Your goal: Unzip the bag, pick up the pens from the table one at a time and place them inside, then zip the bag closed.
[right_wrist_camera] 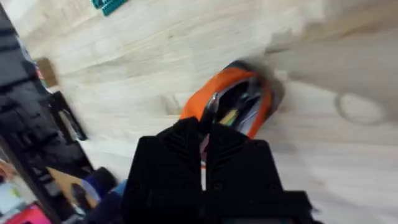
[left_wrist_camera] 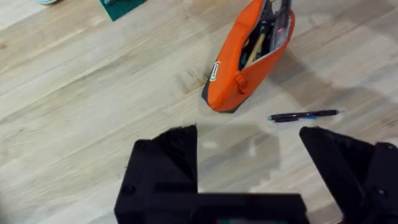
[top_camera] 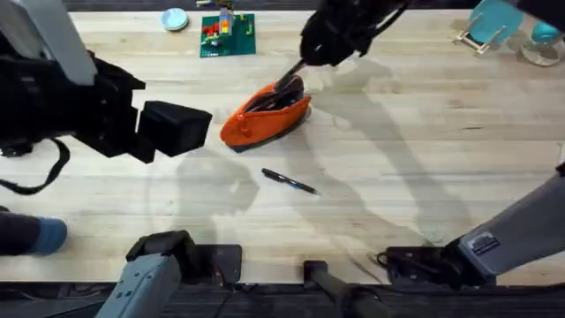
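Note:
The orange bag (top_camera: 265,117) lies on the table (top_camera: 424,159) with its zipper open; its dark inside shows in the left wrist view (left_wrist_camera: 239,68) and the right wrist view (right_wrist_camera: 233,93). My right gripper (top_camera: 306,60) hangs over the bag's far end, shut on a slim dark pen (top_camera: 289,79) that slants down into the open mouth. The right wrist view shows its fingertips (right_wrist_camera: 204,130) pressed close together above the opening. A second pen (top_camera: 290,182) (left_wrist_camera: 305,116) lies flat on the wood in front of the bag. My left gripper (top_camera: 177,128) (left_wrist_camera: 249,155) hovers left of the bag, open and empty.
A green board with small coloured parts (top_camera: 227,34) and a round pale-blue object (top_camera: 175,18) sit at the back edge. A teal stand (top_camera: 494,22) and a small teal-topped stool with a round wire base occupy the back right corner. Bare wood stretches right of the bag.

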`<action>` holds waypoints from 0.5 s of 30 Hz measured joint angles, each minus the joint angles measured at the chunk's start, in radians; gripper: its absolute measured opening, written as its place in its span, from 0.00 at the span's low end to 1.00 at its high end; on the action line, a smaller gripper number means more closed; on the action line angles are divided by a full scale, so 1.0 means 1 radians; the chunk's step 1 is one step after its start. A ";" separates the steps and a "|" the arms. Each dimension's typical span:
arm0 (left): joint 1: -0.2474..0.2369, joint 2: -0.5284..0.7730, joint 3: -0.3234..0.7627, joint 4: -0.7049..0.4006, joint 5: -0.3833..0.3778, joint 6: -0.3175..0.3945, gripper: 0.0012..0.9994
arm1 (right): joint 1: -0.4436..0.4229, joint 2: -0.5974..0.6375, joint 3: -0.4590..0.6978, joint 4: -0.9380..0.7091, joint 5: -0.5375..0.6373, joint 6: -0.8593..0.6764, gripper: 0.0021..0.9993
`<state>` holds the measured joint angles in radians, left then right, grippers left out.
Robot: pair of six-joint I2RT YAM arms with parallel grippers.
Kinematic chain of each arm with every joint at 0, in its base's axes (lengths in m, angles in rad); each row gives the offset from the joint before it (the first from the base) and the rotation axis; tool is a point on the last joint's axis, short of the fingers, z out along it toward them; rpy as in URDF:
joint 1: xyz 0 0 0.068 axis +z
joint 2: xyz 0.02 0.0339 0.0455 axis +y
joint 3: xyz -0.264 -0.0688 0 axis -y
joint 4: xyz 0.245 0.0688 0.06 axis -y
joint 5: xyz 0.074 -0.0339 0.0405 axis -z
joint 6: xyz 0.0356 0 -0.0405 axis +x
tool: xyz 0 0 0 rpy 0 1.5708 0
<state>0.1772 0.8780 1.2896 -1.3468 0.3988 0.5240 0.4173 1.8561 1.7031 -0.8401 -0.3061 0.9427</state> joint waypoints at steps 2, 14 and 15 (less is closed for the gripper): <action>0.000 0.000 0.000 0.000 0.000 0.000 1.00 | 0.024 0.000 0.000 0.013 0.009 0.054 0.03; 0.000 0.000 0.000 0.000 0.000 0.000 1.00 | 0.059 0.000 0.001 -0.045 0.031 0.225 0.03; 0.000 0.000 0.000 0.000 0.000 0.000 1.00 | 0.059 0.000 0.001 -0.047 0.033 0.227 0.03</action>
<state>0.1772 0.8780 1.2896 -1.3468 0.3988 0.5240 0.4767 1.8561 1.7039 -0.8868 -0.2735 1.1699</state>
